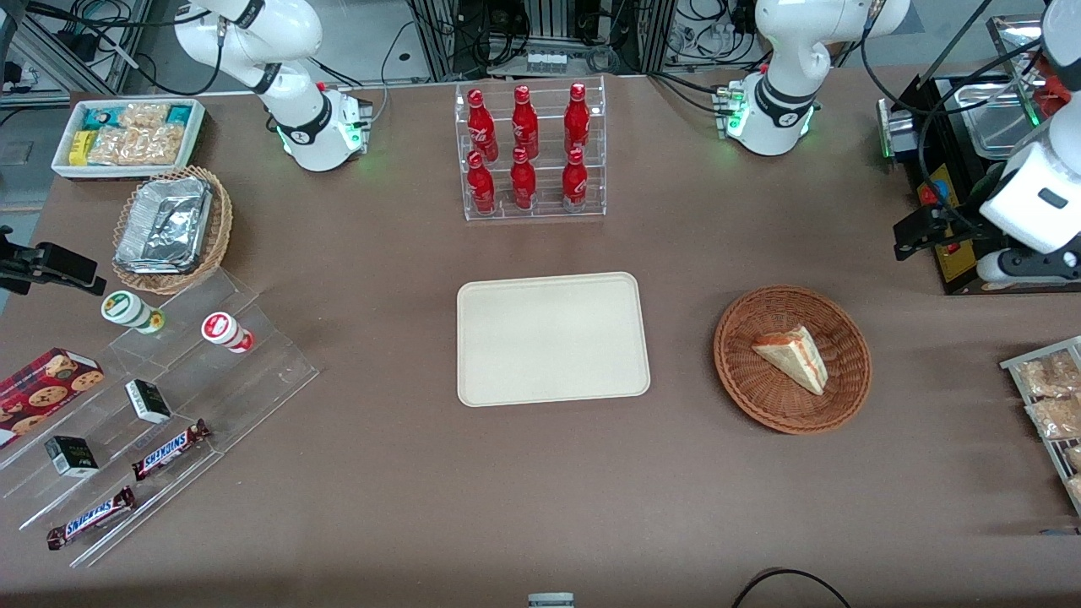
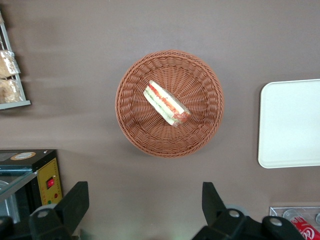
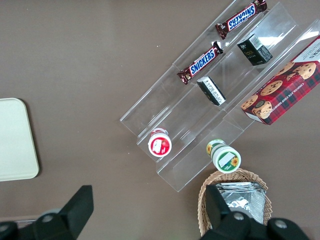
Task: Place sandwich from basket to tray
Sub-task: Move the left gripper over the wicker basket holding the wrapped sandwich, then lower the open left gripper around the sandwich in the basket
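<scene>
The sandwich (image 1: 794, 356) (image 2: 166, 104), a pale bread wedge with red and green filling, lies in the round reddish-brown basket (image 1: 736, 371) (image 2: 131, 126). The cream tray (image 1: 553, 338) (image 2: 290, 125) sits flat and bare beside the basket, toward the parked arm's end. My left gripper (image 1: 914, 236) (image 2: 145, 202) hangs high above the table, farther from the front camera than the basket and a bit more toward the working arm's end. Its fingers (image 2: 75, 202) stand wide open with only bare tabletop between them.
A black machine with a metal pan (image 1: 958, 253) (image 2: 25, 170) stands off to one side of the gripper. A rack of bagged snacks (image 1: 1047, 397) (image 2: 10, 75) lies at the working arm's table edge. A clear rack of red bottles (image 1: 528, 152) stands farther back than the tray. Acrylic snack shelves (image 1: 169, 405) lie toward the parked arm's end.
</scene>
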`<state>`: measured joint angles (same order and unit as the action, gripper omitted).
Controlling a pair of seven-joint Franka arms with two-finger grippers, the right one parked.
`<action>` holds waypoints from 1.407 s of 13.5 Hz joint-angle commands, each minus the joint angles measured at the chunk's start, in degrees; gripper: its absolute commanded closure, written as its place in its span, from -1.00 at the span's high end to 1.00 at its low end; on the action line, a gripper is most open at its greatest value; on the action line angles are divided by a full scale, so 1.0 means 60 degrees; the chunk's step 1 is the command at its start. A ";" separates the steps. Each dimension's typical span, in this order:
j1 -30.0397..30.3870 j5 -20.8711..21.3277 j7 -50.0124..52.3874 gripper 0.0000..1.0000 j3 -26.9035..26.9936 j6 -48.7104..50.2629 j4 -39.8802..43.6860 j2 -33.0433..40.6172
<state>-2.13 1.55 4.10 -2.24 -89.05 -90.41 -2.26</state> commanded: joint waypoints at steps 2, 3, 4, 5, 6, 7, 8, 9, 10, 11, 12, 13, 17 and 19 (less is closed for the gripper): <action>-0.0040 0.0167 0.1406 1.00 -0.0094 -0.2289 -0.2342 0.0448; -0.0055 0.0167 0.1991 1.00 -0.0109 -0.3181 -0.3103 0.0667; -0.0070 0.0167 0.2679 1.00 -0.0109 -0.4045 -0.3850 0.0815; -0.0084 0.0167 0.3599 1.00 -0.0153 -0.4779 -0.4423 0.0859; -0.0084 0.0167 0.4421 1.00 -0.0313 -0.5424 -0.4893 0.0860; -0.0084 0.0167 0.5212 1.00 -0.0372 -0.6214 -0.5376 0.0860; -0.0084 0.0167 0.5815 1.00 -0.0387 -0.6846 -0.5845 0.0860; -0.0084 0.0182 0.6198 1.00 -0.0388 -0.7200 -0.6111 0.0816; -0.0084 0.0182 0.6535 1.00 -0.0402 -0.7334 -0.6215 0.0700; -0.0084 0.0182 0.6901 1.00 -0.0388 -0.7509 -0.6317 0.0525; -0.0084 0.0182 0.7137 1.00 -0.0402 -0.7801 -0.6449 0.0422; -0.0084 0.0182 0.7342 1.00 -0.0388 -0.8138 -0.6595 0.0275; -0.0084 0.0182 0.7986 1.00 -0.0402 -0.8871 -0.6670 -0.0456; -0.0084 0.0182 0.8281 1.00 -0.0402 -0.9354 -0.6670 -0.0896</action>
<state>-2.45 1.57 50.76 -4.68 -142.12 -130.40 -5.46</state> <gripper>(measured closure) 0.000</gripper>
